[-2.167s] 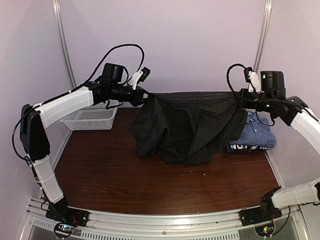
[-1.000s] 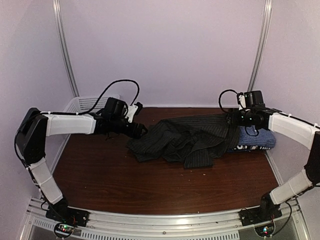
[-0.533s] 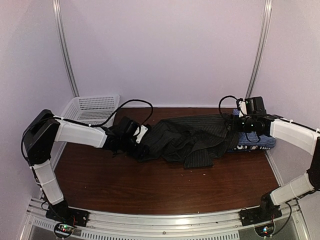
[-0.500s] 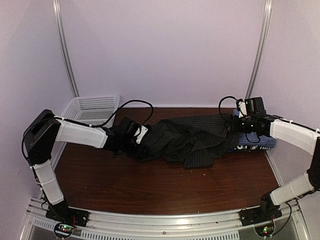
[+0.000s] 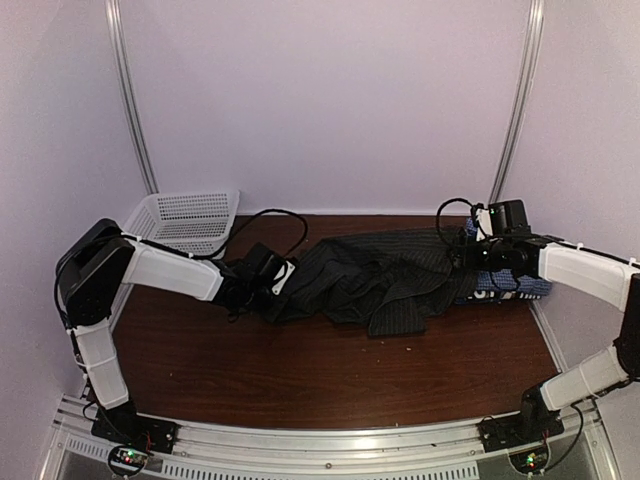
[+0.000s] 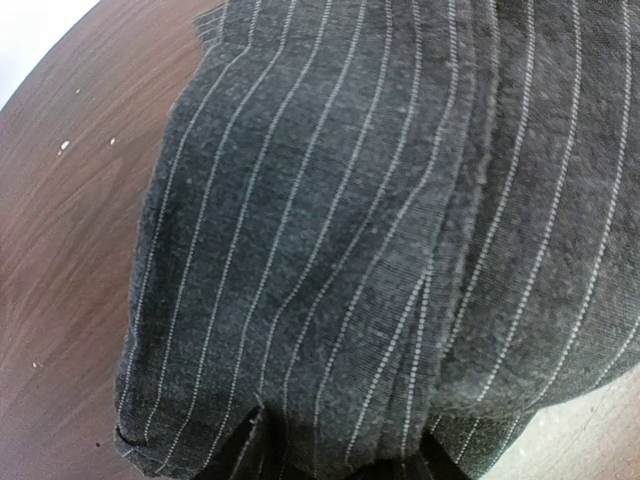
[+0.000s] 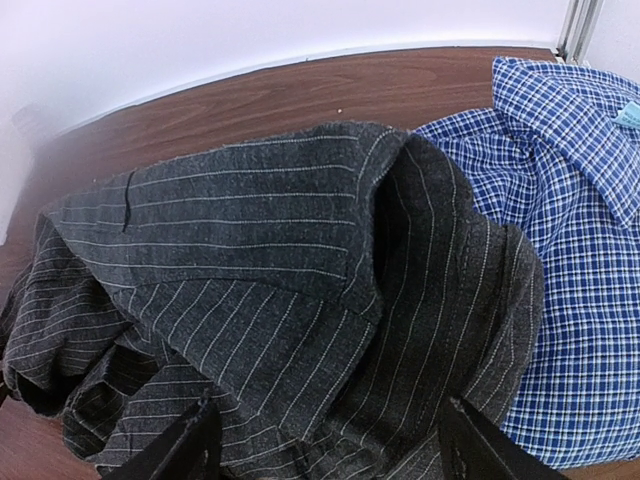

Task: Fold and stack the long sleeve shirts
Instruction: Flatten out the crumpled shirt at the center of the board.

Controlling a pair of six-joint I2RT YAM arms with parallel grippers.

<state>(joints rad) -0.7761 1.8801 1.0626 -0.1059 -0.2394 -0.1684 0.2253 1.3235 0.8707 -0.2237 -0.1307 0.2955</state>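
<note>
Sprawling in a crumpled heap along the back half of the tabletop [image 5: 330,370], the black pinstriped shirt [image 5: 385,285] is pictured running from left of ctr to the back-right edge, where its R end is draped over a folded blue-checked shirt [image 5: 528,283]. A navy item [image 5: 492,296] w/ white lettering is glimpsed under that one. The left gripper [image 5: 277,292] is seen at the heap's L end, w/ cloth bulging btwn its barely visible tips; whether a hold has been taken can't be told. The right gripper [image 5: 462,262] is shown low over the R end, its fingers [image 7: 195,445] spread wide, pinstriped folds lying loose btwn them and nothing pinched. A white mesh basket [image 5: 185,222] is seen at the back-left corner. The fabric is judged light, soft and limp: no shape would be kept when lifted, layers would prob. be dragged up together, and a shallow pinch could be slipped. A hold is best taken on a firmer doubled edge (seam, hem or shoulder), one per gripper, so the garment can be drawn flat. Which corner is which is hidden in the folds, and care is called for so the checked shirt beneath isn't caught up too.
</note>
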